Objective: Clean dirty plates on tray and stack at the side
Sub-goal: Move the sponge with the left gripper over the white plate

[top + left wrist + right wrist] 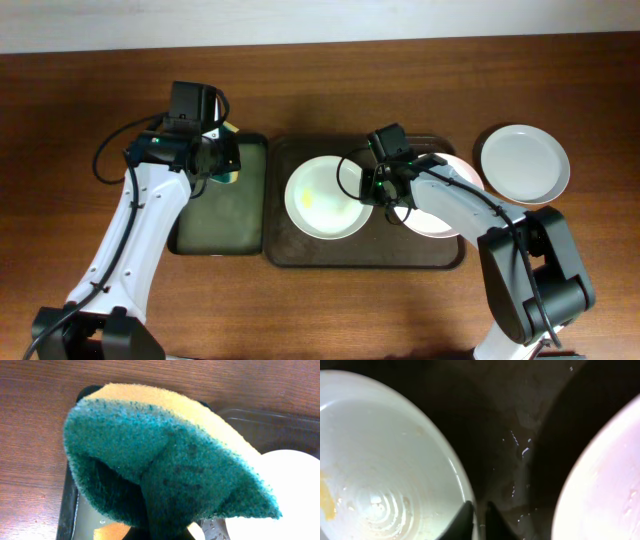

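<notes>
A white plate (322, 200) with a yellowish smear lies on the left half of the dark brown tray (360, 258). My right gripper (384, 190) is shut on its right rim; in the right wrist view the fingers (480, 520) pinch the rim of this plate (385, 460). A second white plate (442, 205) lies on the tray's right half, partly under the right arm, and shows in the right wrist view (605, 485). A third plate (525, 163) sits on the table at the right. My left gripper (215, 155) is shut on a green-and-yellow sponge (165, 460).
A smaller dark green tray (220, 228) lies left of the brown tray, under the left gripper and sponge. Its wet floor shows in the left wrist view (85, 520). Water drops lie on the brown tray between the two plates (520, 450).
</notes>
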Available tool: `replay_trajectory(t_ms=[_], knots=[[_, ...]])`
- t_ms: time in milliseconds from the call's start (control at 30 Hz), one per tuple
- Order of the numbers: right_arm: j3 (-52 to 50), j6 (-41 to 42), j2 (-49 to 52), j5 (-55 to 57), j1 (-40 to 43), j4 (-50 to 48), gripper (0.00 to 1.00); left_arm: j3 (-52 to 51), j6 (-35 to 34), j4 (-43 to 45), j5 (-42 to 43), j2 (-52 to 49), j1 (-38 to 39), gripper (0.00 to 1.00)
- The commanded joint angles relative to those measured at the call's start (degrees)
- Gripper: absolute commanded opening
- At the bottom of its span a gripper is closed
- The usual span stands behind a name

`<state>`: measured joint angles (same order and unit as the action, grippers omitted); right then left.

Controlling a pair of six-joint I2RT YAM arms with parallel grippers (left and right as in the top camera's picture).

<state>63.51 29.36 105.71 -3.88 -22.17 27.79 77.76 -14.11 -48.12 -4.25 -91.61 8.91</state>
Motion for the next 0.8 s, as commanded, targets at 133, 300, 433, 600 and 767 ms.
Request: replay_trajectory(t_ms=[133, 300, 433, 600, 767], knots=[[-0.28, 0.07, 0.42, -0.39, -0.31, -0.22, 0.04, 0.17, 0.94, 0.76, 0.11, -1.70, 0.04, 0.00], [-0.28, 0.07, 0.42, -1.16, -0.33, -0.15, 0.04, 8.74, 0.94, -6.97, 4.76, -7.52, 0.11, 0.00], [-0.28, 0.07, 0.42, -1.90, -0.31, -0.17, 0.04, 23.12, 0.96, -19.34, 4.50, -16.44, 0.50, 0.00], [-0.31, 0.07, 0.44, -1.90, -0.33, 0.11, 0.04, 29.53, 0.92, -23.56, 9.07, -23.30, 2.89, 0.00], [-0.31, 0.07, 0.42, -1.88, -0.31, 0.24, 0.04, 28.76, 0.04, -22.40, 9.86, -26.95, 7.87, 0.00]])
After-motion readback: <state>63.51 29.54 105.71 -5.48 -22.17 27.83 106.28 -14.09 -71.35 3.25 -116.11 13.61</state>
